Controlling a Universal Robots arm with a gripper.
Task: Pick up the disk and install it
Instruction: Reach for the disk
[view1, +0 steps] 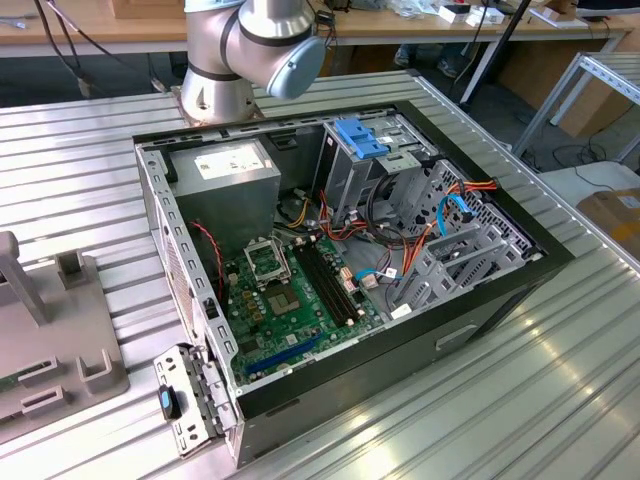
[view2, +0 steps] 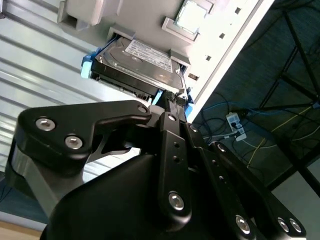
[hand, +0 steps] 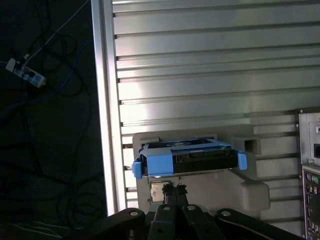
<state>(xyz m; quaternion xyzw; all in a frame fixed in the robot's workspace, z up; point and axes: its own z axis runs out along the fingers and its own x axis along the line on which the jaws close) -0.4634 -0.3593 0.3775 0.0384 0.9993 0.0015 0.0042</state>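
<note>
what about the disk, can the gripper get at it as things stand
Probably yes: the gripper hangs right at the near edge of the disk in its grey holder, with nothing between them.

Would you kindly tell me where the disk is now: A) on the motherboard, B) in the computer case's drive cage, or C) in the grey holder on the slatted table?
C: in the first wrist view the disk lies in the grey holder on the slatted table, the gripper close by it.
</note>
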